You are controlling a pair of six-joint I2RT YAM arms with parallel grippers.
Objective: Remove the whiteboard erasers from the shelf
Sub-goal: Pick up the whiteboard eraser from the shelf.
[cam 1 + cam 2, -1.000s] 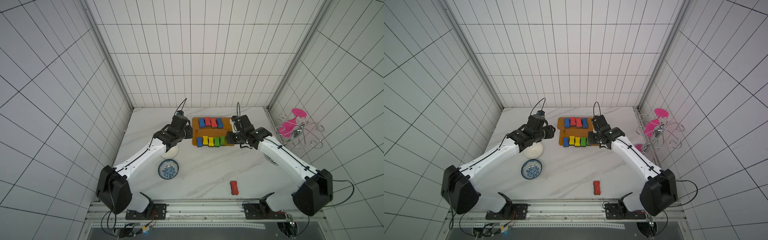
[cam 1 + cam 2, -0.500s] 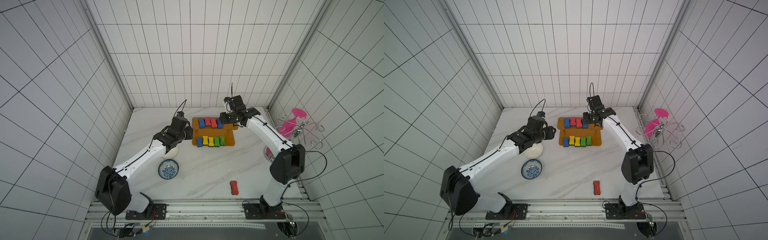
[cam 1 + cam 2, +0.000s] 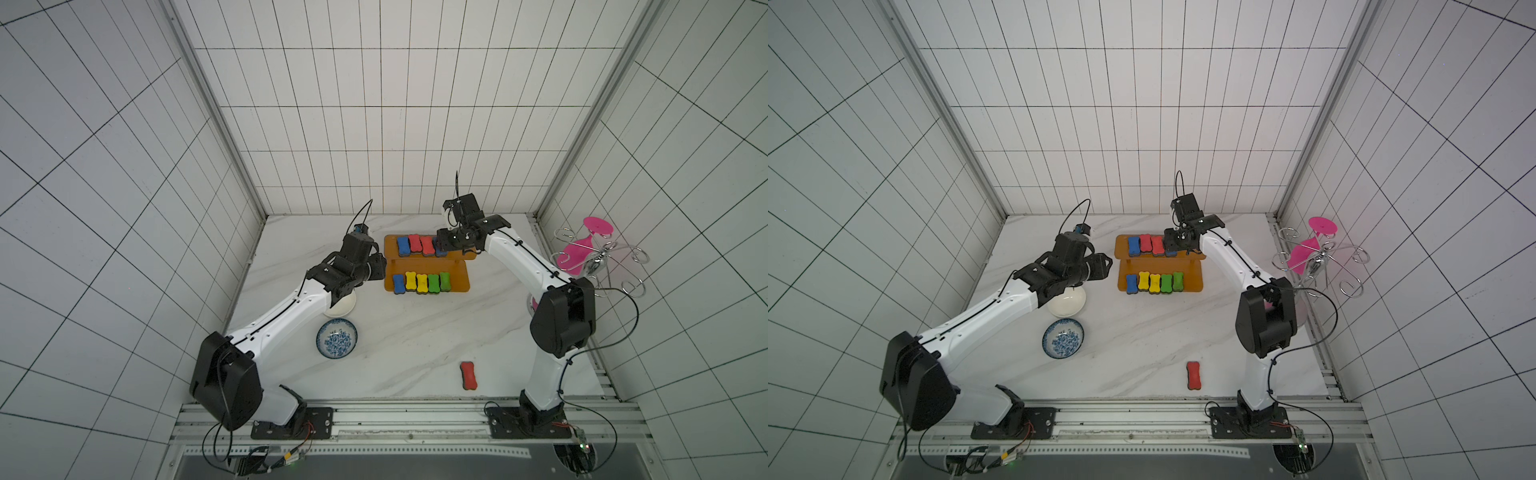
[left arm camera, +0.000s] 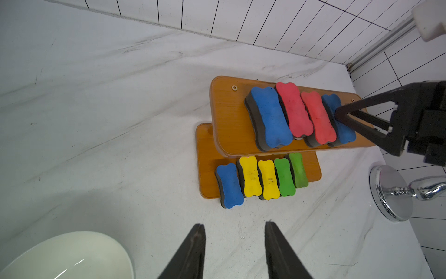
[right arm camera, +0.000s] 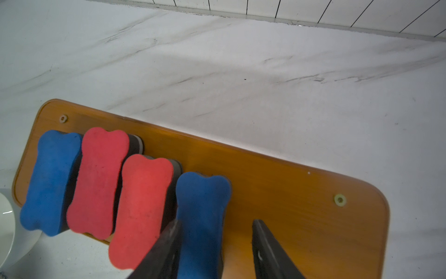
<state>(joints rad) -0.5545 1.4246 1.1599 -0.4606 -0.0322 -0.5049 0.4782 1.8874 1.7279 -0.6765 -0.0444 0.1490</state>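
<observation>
Whiteboard erasers [image 3: 422,282] are mostly on the shelf [image 5: 289,193]. Right gripper [image 5: 216,221] has its jaws apart, one at each side of the blue eraser [image 5: 202,200] at the right end of the upper board [image 3: 390,249], not closed on it. Left gripper [image 4: 233,224] is parted and empty, just left of the shelf. Four erasers lie on the upper board and five on the lower board [image 3: 457,283]. One red eraser [image 3: 468,375] lies on the near table [image 3: 415,332], so I judge one of ten is removed.

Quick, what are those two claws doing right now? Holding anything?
Left gripper: open, empty.
Right gripper: open, straddling a blue eraser, not clamped on it.
</observation>
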